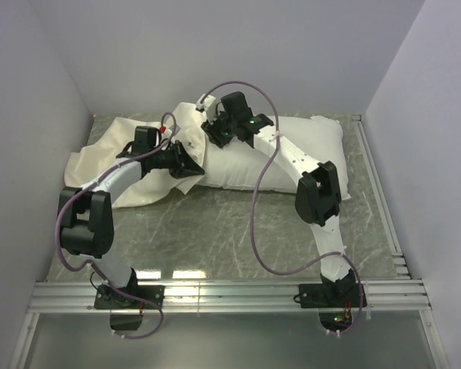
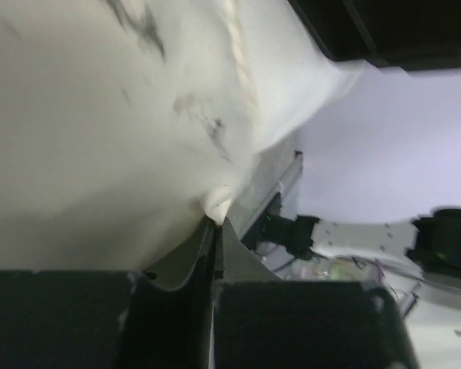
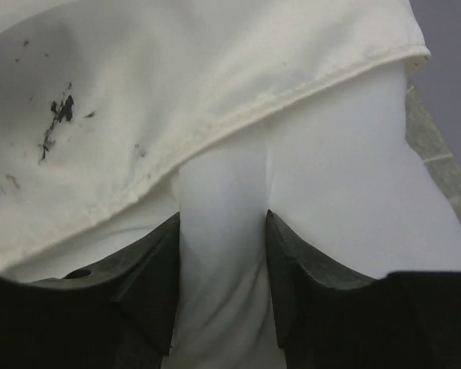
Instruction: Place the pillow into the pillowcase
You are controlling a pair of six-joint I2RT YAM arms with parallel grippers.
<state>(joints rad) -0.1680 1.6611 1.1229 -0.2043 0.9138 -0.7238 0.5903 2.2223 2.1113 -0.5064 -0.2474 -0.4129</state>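
- Two robot arms meet over bedding on a green marbled table (image 1: 215, 231), seen from overhead. Their bases sit at 6 o'clock on an aluminium rail (image 1: 230, 294).
- The pillow (image 1: 307, 150), plump and bright white, lies lengthwise across the far half of the table, running from the centre out toward 2 o'clock.
- The pillowcase (image 1: 100, 165), a wrinkled cream sack, spreads from 10 o'clock toward the centre, where its open edge laps over the pillow's left end.
- The left gripper (image 1: 190, 163) sits at the pillowcase's near edge, on the 7 o'clock side of the pillow's left end. Its wrist camera shows the jaws pressed together with a pinch of cream fabric nipped at the tips — the cloth drapes up and away above them.
- The right gripper (image 1: 215, 132) is at the overlap, toward 1 o'clock from the left one. Its wrist camera shows the jaws standing apart, a soft ridge of white pillow fabric rising between the fingers (image 3: 150, 284).
- Just beyond the right fingertips, the pillowcase's stitched hem (image 3: 292, 88) crosses over the pillow, with dark specks (image 3: 59, 111) on the cream cloth at 10 o'clock in that view.
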